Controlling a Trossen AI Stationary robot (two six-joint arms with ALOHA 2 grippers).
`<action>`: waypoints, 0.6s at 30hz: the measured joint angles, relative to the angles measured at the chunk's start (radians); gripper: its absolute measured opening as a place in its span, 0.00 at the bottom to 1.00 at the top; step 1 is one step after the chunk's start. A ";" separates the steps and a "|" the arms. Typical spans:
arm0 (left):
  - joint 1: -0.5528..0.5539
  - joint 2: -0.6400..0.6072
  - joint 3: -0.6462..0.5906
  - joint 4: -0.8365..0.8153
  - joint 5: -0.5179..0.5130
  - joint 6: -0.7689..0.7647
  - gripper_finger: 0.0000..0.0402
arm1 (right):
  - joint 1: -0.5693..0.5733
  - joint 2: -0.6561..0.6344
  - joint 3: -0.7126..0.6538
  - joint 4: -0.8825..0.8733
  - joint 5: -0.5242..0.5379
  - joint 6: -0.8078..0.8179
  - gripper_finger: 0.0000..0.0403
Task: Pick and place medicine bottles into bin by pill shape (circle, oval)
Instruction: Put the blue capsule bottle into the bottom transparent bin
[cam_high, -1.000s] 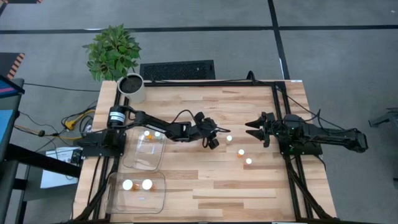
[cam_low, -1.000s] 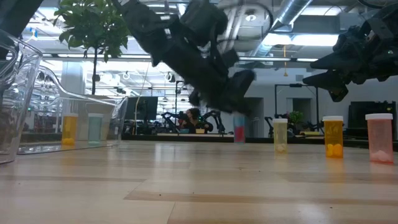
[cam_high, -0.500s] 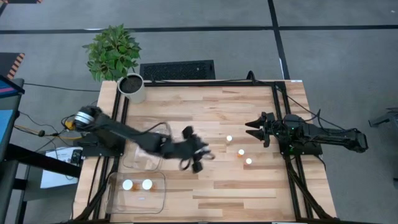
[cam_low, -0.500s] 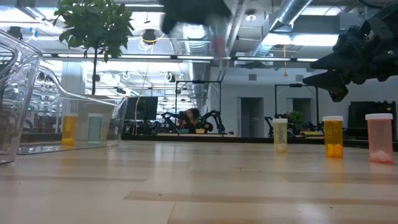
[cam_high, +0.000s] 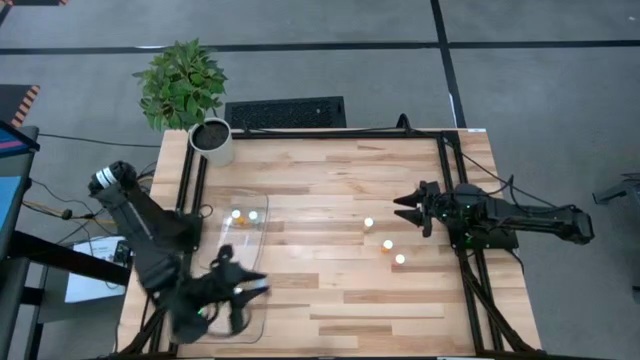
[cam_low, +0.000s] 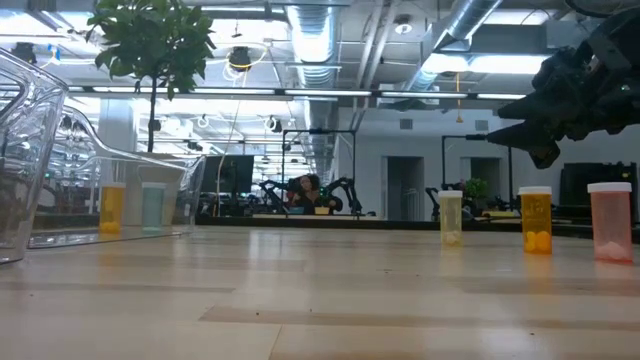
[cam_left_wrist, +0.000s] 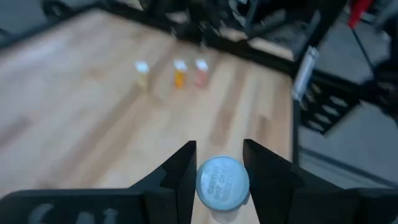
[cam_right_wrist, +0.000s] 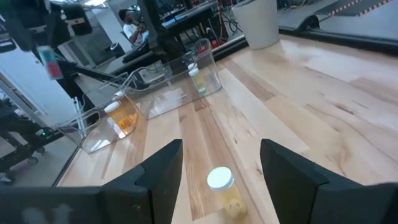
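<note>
My left gripper (cam_high: 248, 290) is over the near clear bin (cam_high: 260, 318) at the table's near left, shut on a small medicine bottle with a round white cap (cam_left_wrist: 222, 182). My right gripper (cam_high: 401, 208) is open and empty at the table's right, above the wood. Three small bottles (cam_high: 368, 222) (cam_high: 387, 244) (cam_high: 400, 259) stand upright on their bases near it; one of them (cam_right_wrist: 221, 186) shows ahead of its fingers in the right wrist view. Two more bottles (cam_high: 244, 214) stand in the far clear bin (cam_high: 240, 248). My left gripper pinches the bottle between its two fingers (cam_left_wrist: 180, 177) at or just under the white cap's rim (cam_left_wrist: 202, 183). The cap's top faces back toward the wrist. The bottle is lifted clear; its body is hidden behind the cap.
A white pot (cam_high: 212, 142) with a green plant stands at the table's far left corner. The left arm (cam_high: 150, 235) lies over the near bin and hides what is in it. Bare wood stretches between the bins and the three standing bottles.
My left gripper has swung from the table's middle toward the near left edge, rising out of the low view, and now stands over the near bin, still shut on the bottle. The three standing bottles and my right gripper have kept still.
</note>
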 joint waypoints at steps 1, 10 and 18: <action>-0.035 0.002 0.000 -0.035 0.000 -0.051 0.28 | 0.000 0.004 0.000 0.000 0.000 0.008 0.56; -0.216 0.004 -0.103 -0.085 -0.008 -0.381 0.28 | 0.000 0.042 0.000 0.000 0.000 0.033 0.56; -0.233 0.102 -0.180 -0.054 0.010 -0.407 0.28 | 0.000 0.069 0.000 0.000 0.000 0.043 0.56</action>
